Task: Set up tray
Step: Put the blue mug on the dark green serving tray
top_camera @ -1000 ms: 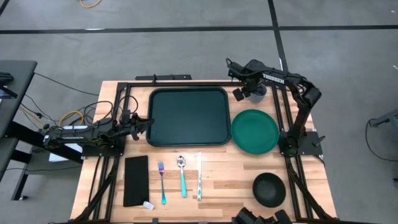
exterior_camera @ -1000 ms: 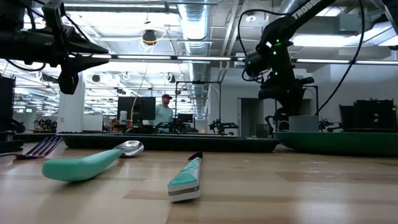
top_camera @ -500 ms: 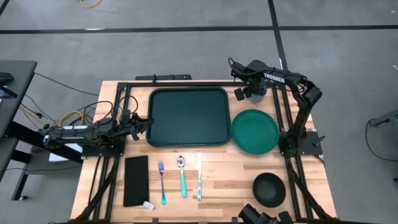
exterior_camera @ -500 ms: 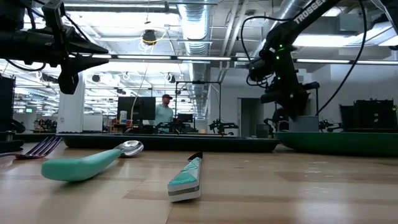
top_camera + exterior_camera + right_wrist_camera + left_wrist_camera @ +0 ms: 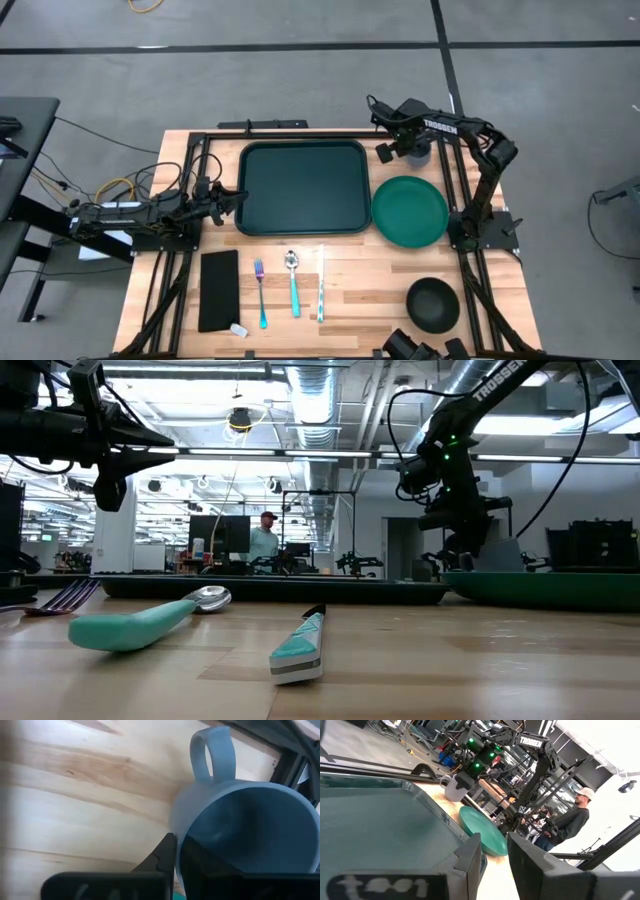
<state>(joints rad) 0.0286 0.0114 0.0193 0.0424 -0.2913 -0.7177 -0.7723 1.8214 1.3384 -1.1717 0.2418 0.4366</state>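
R gripper [image 5: 403, 150] bent down, fingers pinch blue mug [image 5: 240, 820] rim, one inside, one out | L gripper [image 5: 232, 198] level, narrowly parted, empty | tray [image 5: 303, 187] just ahead of L fingertips

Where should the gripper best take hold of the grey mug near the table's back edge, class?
Probably the rim wall of the grey mug, from above. It stands upright, mouth open, so one finger fits inside and one outside. The right gripper straddles that wall already, away from the handle.
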